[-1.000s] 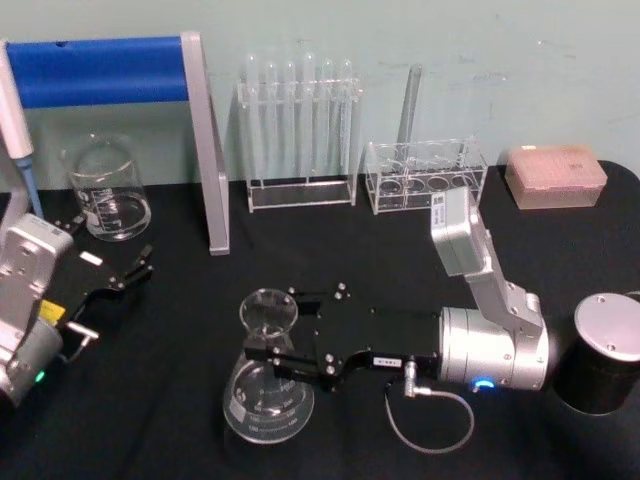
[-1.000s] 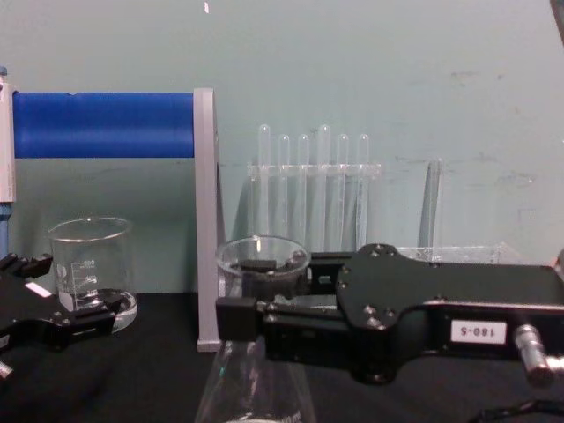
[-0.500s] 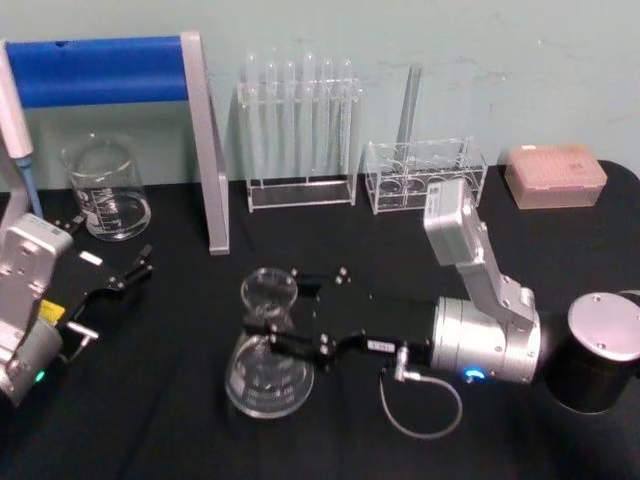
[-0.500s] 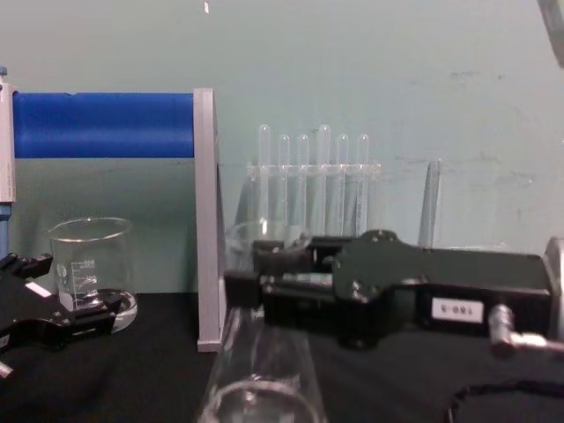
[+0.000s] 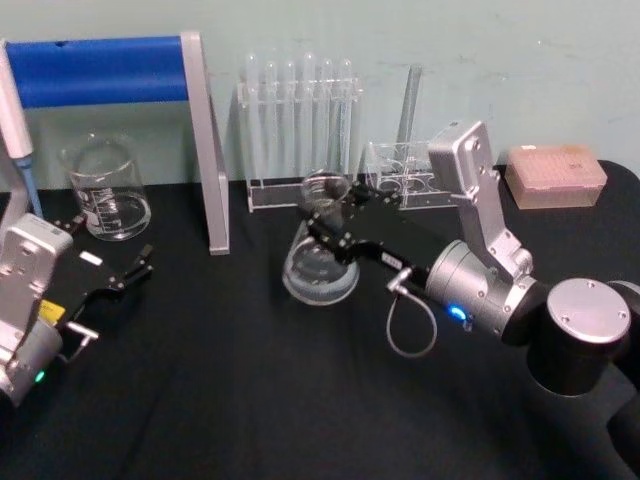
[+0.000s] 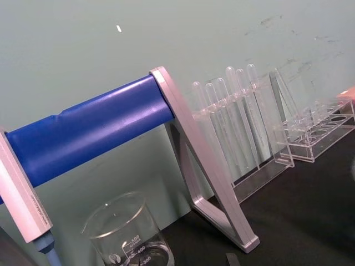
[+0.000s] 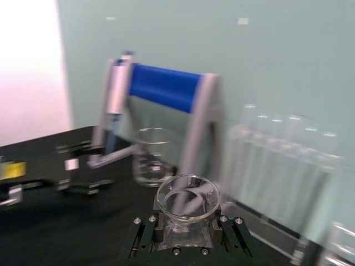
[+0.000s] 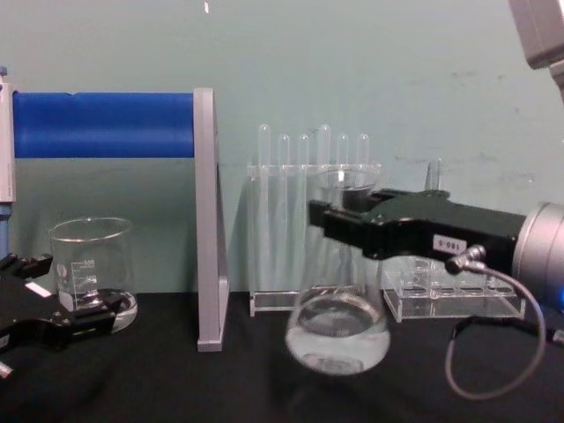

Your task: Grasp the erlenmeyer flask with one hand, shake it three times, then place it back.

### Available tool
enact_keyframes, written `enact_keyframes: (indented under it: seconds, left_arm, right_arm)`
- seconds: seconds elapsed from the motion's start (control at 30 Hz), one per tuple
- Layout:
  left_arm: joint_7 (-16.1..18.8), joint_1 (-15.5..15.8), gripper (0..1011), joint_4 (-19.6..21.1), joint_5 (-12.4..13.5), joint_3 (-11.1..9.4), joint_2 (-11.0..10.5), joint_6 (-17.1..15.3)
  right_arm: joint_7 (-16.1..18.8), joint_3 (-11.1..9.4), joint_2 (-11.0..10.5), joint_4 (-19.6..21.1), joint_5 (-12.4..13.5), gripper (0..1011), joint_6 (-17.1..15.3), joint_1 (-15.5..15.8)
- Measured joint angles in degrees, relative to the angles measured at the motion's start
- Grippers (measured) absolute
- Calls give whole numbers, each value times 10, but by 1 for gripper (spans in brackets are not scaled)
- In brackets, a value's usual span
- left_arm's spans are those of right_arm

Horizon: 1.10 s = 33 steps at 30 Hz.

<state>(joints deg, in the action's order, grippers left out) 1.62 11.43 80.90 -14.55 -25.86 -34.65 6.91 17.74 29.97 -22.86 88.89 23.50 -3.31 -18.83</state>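
The flask [image 5: 320, 268] hangs above the tabletop [image 5: 220, 385], in front of the tube rack [image 5: 298, 130], a little liquid in its base. My right tool [image 5: 322, 214] is clamped on its neck. My left tool [image 5: 118, 272] sits near the beaker [image 5: 105, 190], fingers spread, empty.

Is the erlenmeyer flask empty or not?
Not empty: the erlenmeyer flask, held at its neck by the right hand, has a little clear liquid in its base.

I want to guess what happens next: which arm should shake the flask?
Right. The right end effector is clamped on the flask's neck, while the left end effector sits open, well apart from it, near the beaker.
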Motion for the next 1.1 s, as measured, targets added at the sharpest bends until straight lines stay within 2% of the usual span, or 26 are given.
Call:
enact_keyframes:
  seconds: [0.03, 0.33, 0.57, 0.83, 0.97, 1.1]
  left_arm:
    - [0, 0, 1001, 0, 0, 0, 0, 0]
    - [0, 0, 1001, 0, 0, 0, 0, 0]
    - [0, 0, 1001, 0, 0, 0, 0, 0]
    - [0, 0, 1001, 0, 0, 0, 0, 0]
    - [0, 0, 1001, 0, 0, 0, 0, 0]
    - [0, 0, 1001, 0, 0, 0, 0, 0]
  right_arm:
    - [-17, -7, 7, -5, -5, 453, -3, 0]
    - [-89, -43, 44, -37, -26, 453, -19, -5]
    - [-105, -57, 58, -45, -37, 453, -25, -5]
    - [-92, -63, 63, -39, -40, 453, -30, 0]
    - [-58, -60, 58, -24, -37, 453, -31, 7]
    - [-11, -50, 43, -5, -33, 453, -32, 16]
